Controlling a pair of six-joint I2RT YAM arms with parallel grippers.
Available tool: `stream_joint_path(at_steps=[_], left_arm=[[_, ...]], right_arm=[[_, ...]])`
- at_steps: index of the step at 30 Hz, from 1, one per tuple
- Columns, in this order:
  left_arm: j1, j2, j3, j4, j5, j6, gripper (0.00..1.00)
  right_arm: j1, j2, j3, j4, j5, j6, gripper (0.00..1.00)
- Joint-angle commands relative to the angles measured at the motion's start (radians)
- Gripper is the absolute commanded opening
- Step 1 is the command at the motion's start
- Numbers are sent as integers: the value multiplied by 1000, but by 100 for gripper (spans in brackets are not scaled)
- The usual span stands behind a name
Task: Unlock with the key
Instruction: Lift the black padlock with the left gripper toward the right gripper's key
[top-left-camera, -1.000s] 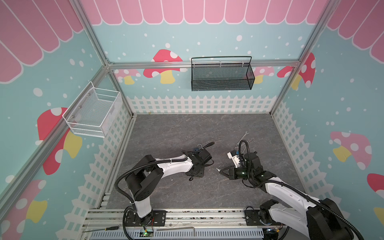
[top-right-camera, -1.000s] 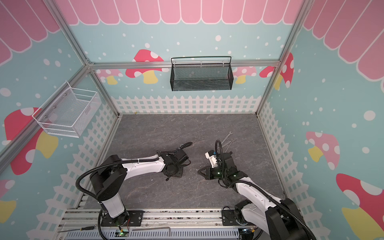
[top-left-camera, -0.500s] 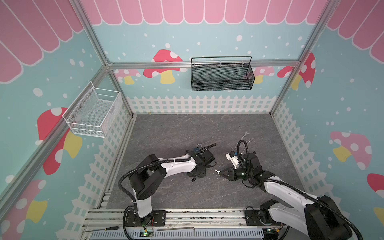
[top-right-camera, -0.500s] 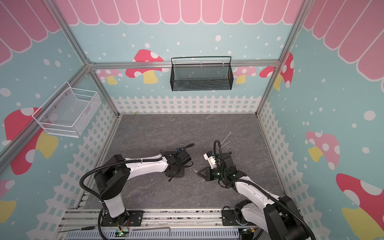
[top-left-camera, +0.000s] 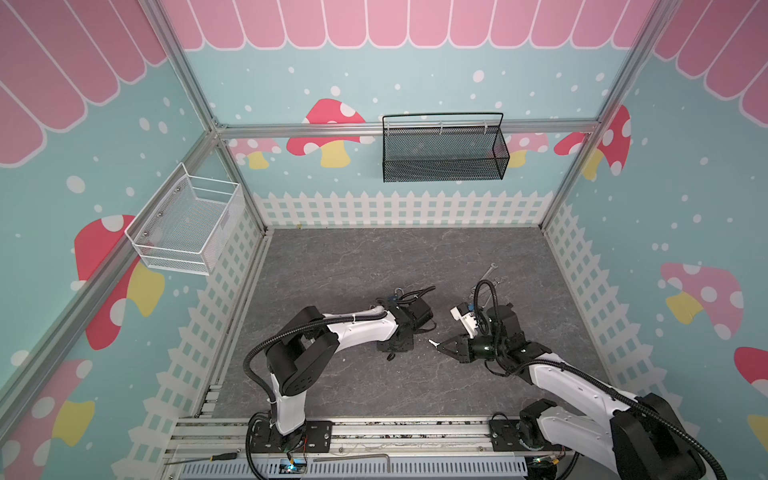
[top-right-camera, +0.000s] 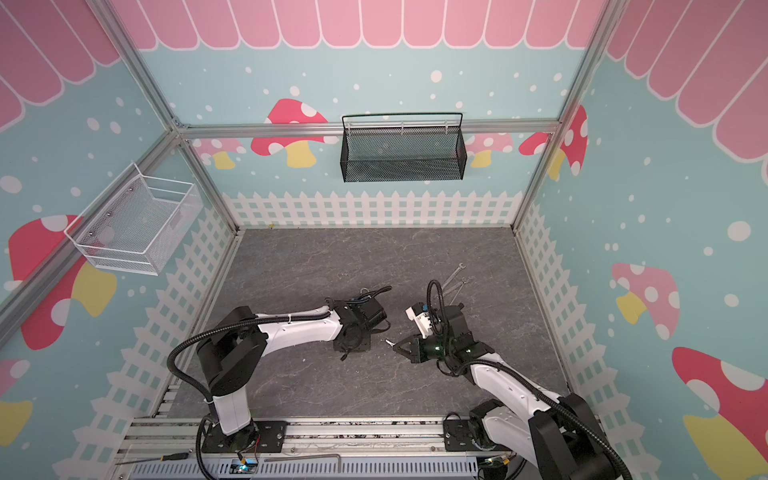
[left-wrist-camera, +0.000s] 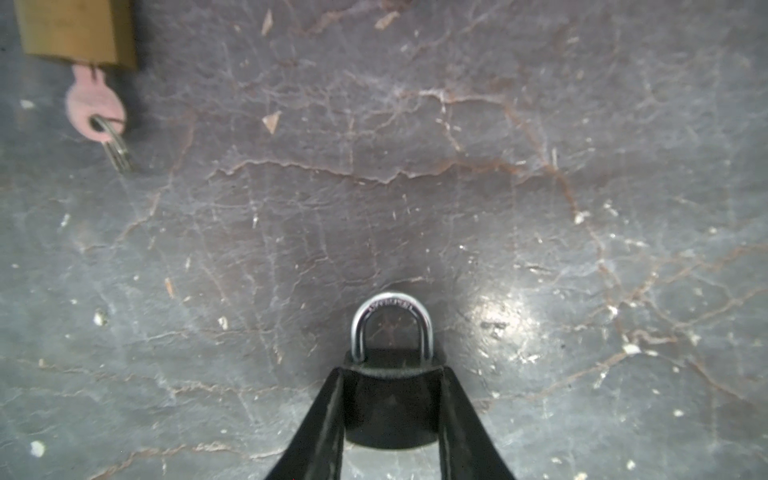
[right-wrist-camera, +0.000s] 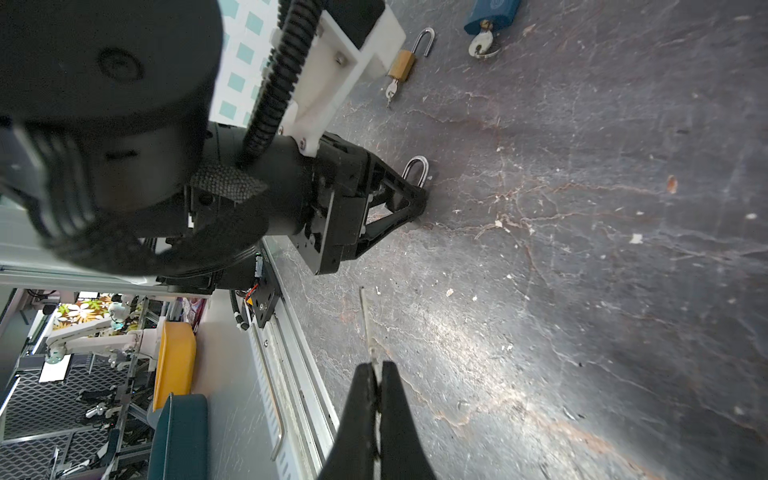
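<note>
Two grips look set, so the step in hand is bringing key to lock. The right gripper (right-wrist-camera: 376, 368) is pinched tight on the key (right-wrist-camera: 366, 324), whose blade juts forward past its tips. Ahead of that blade and apart from it, the left gripper (left-wrist-camera: 392, 370) stands narrow on the lock (left-wrist-camera: 390, 415), fingers against both sides of the body and the shackle pointing away. Next, I judge, the blade must line up with the keyhole, which is hidden. Farther beyond lie a brass lock (right-wrist-camera: 401, 65) and a blue lock (right-wrist-camera: 492, 14).
</note>
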Motion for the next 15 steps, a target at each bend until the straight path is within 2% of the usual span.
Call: stream_joint_path(at_steps=[1, 4, 7, 9, 13, 15], left_arm=[[-3, 44, 8, -56, -39, -14, 24], [0, 33, 23, -64, -40, -22, 14], [2, 13, 54, -64, -38, -54, 12], [3, -10, 74, -63, -38, -93, 11], [0, -86, 81, -62, -62, -221, 0], [0, -121, 86, -62, -78, -282, 0]], right_arm=[[5, -26, 0, -5, -21, -23, 0], [4, -40, -1, -22, -21, -24, 0], [4, -58, -3, -37, -13, -15, 0], [5, -66, 5, -73, 10, -13, 0], [5, -91, 8, -120, 42, 8, 0], [5, -107, 3, -127, 63, 21, 0]])
